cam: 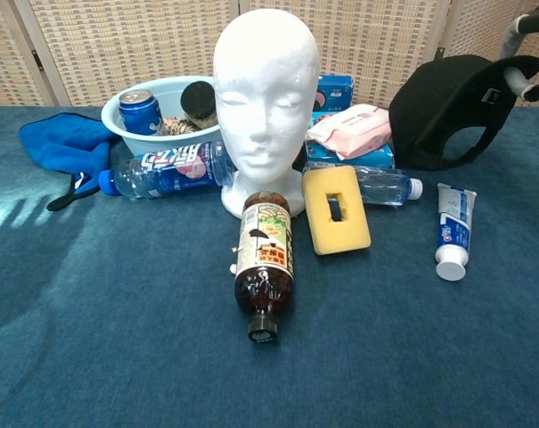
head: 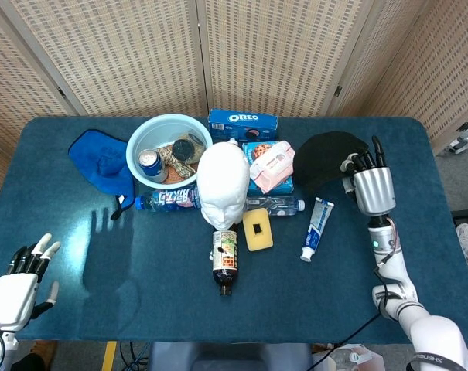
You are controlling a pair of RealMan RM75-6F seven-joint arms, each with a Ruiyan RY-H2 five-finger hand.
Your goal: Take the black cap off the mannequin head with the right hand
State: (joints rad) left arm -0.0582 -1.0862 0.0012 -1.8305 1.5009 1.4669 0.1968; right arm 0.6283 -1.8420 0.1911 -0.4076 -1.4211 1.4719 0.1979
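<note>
Now, notes from largest to smallest. Table [head: 79, 255]: blue cloth top, crowded at the middle. Head [head: 223, 184]: bare, upright, well off to the left of your right fingers, so the cap is already off it. Bowl [head: 145, 139] beyond that, far from either hand.

Cap [head: 326, 154]: black, held above the table by your right fingers [head: 365, 161], which reach its near edge. In the chest view the cap [cam: 447, 107] hangs with its opening toward the camera and fingertips show at its upper right rim.

Right hand [head: 370, 189]: back of the hand up, fingers curled at the cap's edge. They have hold of the fabric.

Left hand [head: 17, 282]: near corner, far from everything, fingers a little spread, holding nothing.

Tube [head: 317, 218]: lies on the thumb side of your right hand, near the cap.

Risks, as I judge them: with the cap in your fingers, pulling back could drag it onto the tube or off the table's right edge. A sweep to the left could knock the packets [head: 271, 166] beside the cap.
</note>
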